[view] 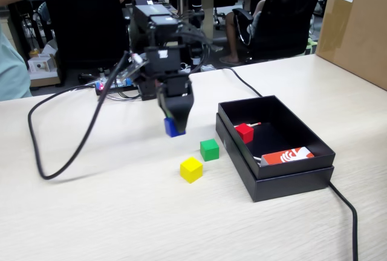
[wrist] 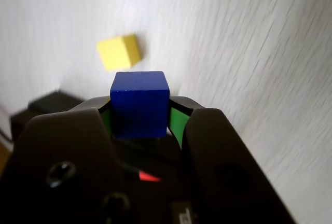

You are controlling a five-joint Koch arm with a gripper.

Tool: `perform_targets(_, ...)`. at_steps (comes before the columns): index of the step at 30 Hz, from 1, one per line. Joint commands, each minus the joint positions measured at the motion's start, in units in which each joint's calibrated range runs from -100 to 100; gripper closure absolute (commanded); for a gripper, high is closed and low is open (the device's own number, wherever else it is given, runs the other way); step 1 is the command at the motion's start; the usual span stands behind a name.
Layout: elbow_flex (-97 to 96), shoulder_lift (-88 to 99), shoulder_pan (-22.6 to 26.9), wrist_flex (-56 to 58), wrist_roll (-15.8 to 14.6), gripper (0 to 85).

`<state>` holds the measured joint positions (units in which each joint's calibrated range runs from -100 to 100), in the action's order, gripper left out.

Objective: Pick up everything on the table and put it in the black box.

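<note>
Nearest in the fixed view lies the yellow cube on the bare table, with the green cube just beyond it and a little to the right; both sit apart from each other and close to the left wall of the black box. Inside the box the red cube rests by the left wall, and an orange-red card leans at the near end. Further back, the tool is clamped on the blue cube; the wrist view shows its green-lined jaws pressed against two opposite flat faces, the cube held at about mid-height. In the fixed view the blue cube looks at or just above the table surface, left of the box; whether it is clear of the table I cannot tell. These cubes look small, rigid and light, probably smooth-faced, so a square grip on parallel faces should hold best. A brown carton stands far right.
</note>
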<state>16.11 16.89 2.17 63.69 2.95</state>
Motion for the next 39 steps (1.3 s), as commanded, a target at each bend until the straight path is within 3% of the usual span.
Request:
perform_targets(1, 4.5, 6.8, 5.7, 0.2, -2.5, 77.3)
perform_targets(5, 13.9, -2.5, 12.8, 0.2, -5.8, 77.3)
perform_targets(13, 19.8, -19.9, 16.3, 0.3, -8.4, 76.9)
perform_targets(21, 19.2, -28.4, 17.0, 0.9, -9.1, 75.8)
perform_targets(31, 14.1, -31.1, 17.0, 2.7, -9.5, 51.6)
perform_targets(32, 13.6, -30.4, 16.8, 2.9, -9.4, 48.1)
perform_targets(39, 15.5, -9.8, 12.5, 2.9, -8.7, 48.1)
